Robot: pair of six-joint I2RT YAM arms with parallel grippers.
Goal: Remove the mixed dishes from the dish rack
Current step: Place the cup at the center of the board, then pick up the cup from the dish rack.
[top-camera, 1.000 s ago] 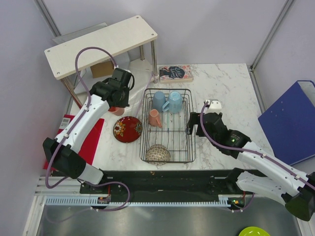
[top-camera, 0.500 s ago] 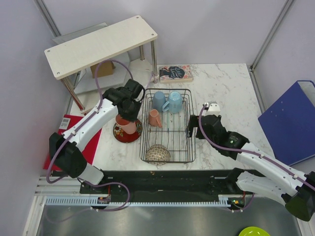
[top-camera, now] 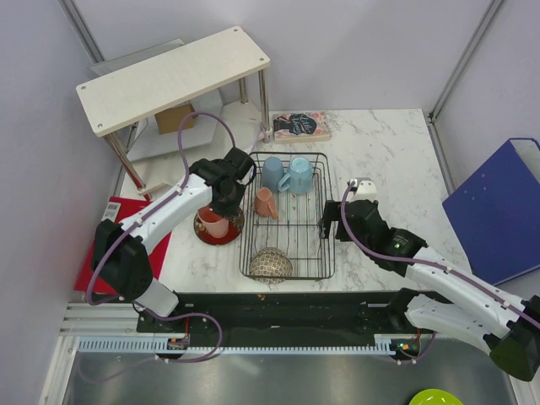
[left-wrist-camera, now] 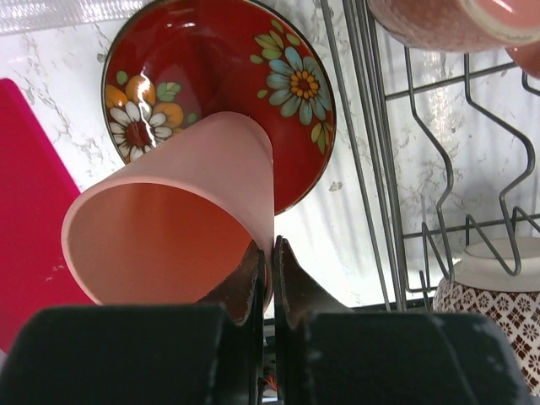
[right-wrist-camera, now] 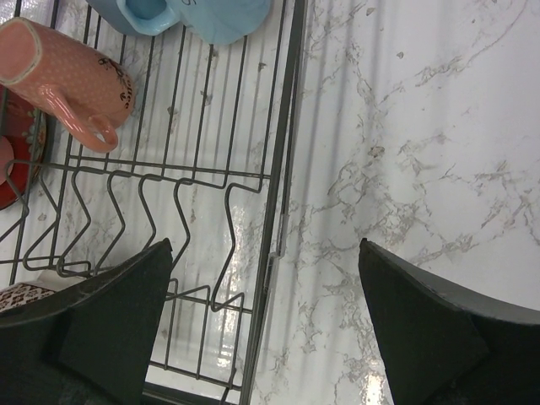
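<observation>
Salmon-pink tumbler (left-wrist-camera: 194, 202) tilts over the dark red plate (left-wrist-camera: 295, 84), rim pinched by the left gripper (left-wrist-camera: 270, 270). Right gripper (right-wrist-camera: 266, 253) gapes above the edge of the dish rack (right-wrist-camera: 283, 169).

Looks down from high at the near side; from each wrist looks down close, both sharing the dish rack (top-camera: 305, 236)

The salmon-pink tumbler (left-wrist-camera: 181, 202) was seen tilted, its mouth turned toward the camera. Its rim wall was pinched at 6 o'clock between the fingers (left-wrist-camera: 245, 283) of the left gripper (left-wrist-camera: 270, 257). Its base end was seen over the flower-painted dark red plate (left-wrist-camera: 211, 59) at 12 o'clock; contact could not be told. A red mat (left-wrist-camera: 25, 219) was shown at 9 o'clock on the marble table (left-wrist-camera: 354, 228). The dish rack (left-wrist-camera: 369, 169) was seen at 3 o'clock, with a salmon-pink mug (left-wrist-camera: 439, 21) at 1 o'clock and a speckled bowl (left-wrist-camera: 498, 299) at 4 o'clock.
</observation>
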